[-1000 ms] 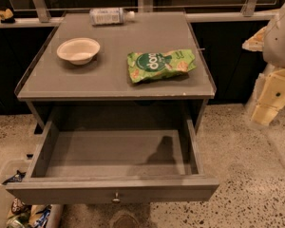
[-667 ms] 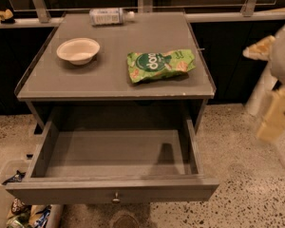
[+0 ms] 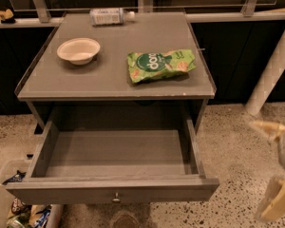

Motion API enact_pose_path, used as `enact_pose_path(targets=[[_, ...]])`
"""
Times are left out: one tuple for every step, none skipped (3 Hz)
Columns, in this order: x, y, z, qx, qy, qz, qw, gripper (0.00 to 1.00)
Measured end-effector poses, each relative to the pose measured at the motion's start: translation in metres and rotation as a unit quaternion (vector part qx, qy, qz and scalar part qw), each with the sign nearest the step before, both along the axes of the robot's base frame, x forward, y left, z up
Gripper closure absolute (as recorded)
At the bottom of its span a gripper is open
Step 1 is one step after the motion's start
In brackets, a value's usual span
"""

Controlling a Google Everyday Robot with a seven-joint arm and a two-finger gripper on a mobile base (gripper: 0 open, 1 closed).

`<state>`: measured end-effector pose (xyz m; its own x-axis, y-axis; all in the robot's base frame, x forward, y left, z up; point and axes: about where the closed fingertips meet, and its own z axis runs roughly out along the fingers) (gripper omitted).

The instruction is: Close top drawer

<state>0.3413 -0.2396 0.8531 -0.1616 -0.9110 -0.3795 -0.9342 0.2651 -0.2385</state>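
The top drawer (image 3: 111, 191) stands pulled far out of the grey cabinet (image 3: 109, 80). It is wide, deep and empty, with a small round metal knob (image 3: 116, 197) at the centre of its flat front panel. My gripper (image 3: 257, 171) is at the lower right, to the right of the drawer's front corner and apart from it. Its two pale fingers (image 3: 270, 128) are spread wide and hold nothing.
On the cabinet top sit a white bowl (image 3: 78, 50), a green snack bag (image 3: 160, 64) and a lying bottle (image 3: 109, 16). A white pole (image 3: 274, 68) stands at the right. Packets lie in a clear plastic bin at the lower left (image 3: 19, 213).
My gripper has moved down along the right edge, from beside the cabinet top to beside the drawer's front. The drawer and the objects have not moved.
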Motion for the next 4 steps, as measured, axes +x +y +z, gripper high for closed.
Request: enact_pose_path(targets=[[-0.040,0.000,-0.113,0.042,0.083,0.010,0.9956,0.00],[-0.091,0.022,-0.221,0.104,0.175,0.043,0.9781,0.00],[-0.104,0.030,-0.250,0.133,0.210,0.047,0.9676,0.00],[-0.104,0.030,-0.250,0.133,0.209,0.047,0.9677,0.00]])
